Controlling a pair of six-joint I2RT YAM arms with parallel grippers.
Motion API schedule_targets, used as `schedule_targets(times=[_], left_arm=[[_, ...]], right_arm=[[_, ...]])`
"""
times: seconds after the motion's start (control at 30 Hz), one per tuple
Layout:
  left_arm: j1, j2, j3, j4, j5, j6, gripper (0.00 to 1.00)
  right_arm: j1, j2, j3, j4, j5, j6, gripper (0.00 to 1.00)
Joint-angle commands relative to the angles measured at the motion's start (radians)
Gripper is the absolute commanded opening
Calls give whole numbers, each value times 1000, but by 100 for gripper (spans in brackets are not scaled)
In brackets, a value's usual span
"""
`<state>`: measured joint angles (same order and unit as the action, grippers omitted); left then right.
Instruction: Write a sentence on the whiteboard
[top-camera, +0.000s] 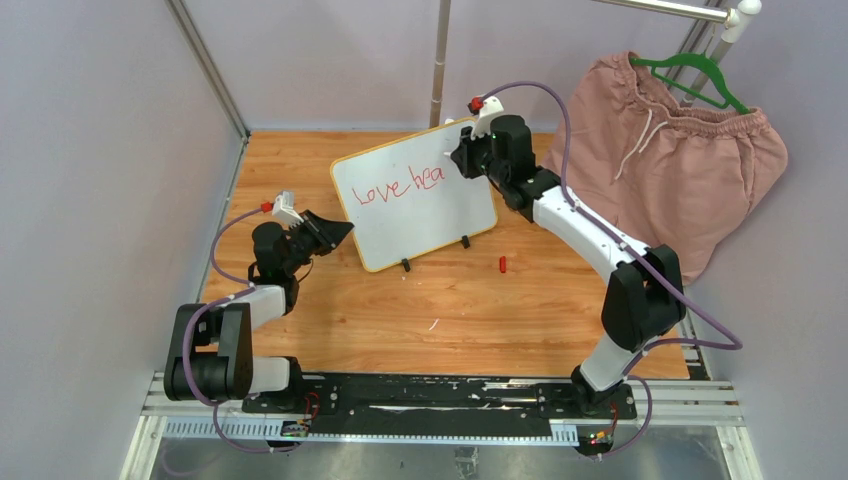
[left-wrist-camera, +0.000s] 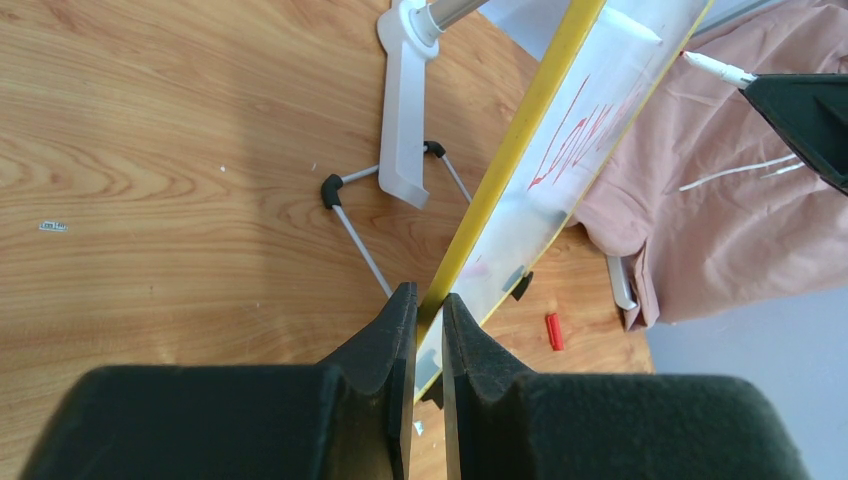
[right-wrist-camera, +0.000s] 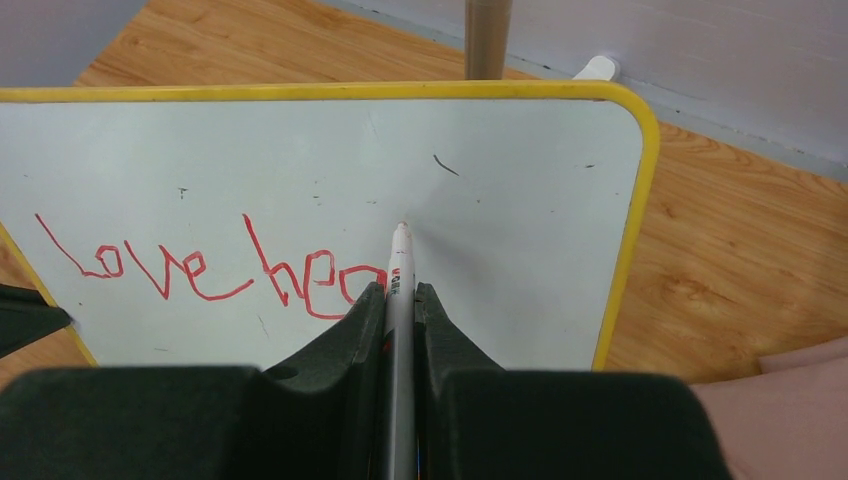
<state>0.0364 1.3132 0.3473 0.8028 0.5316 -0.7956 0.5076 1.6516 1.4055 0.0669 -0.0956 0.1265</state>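
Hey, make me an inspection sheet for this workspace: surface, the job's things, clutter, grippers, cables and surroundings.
Surface: wooden table, a few white flecks.
Job's things: whiteboard propped up; red writing reads "love hea", unfinished; marker uncapped.
Clutter: red cap on the table near the board's foot; pink garment on a green hanger at the right.
Grippers: left gripper shut on the whiteboard's edge; right gripper shut on the marker, tip by the last letter.
Cables: purple cable along each arm.
Surroundings: plain walls; metal pole behind the board.
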Motion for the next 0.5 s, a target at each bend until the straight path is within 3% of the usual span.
schedule_targets(times=[0.0,0.47], left_arm=[[2,-13,-2,-19,-18,10,0],[2,-16,-2,-19,-18,10,0]], right_arm=[[-16,16,43,-11,-3,5,0],[-20,30,2,-18,-3,17,0]])
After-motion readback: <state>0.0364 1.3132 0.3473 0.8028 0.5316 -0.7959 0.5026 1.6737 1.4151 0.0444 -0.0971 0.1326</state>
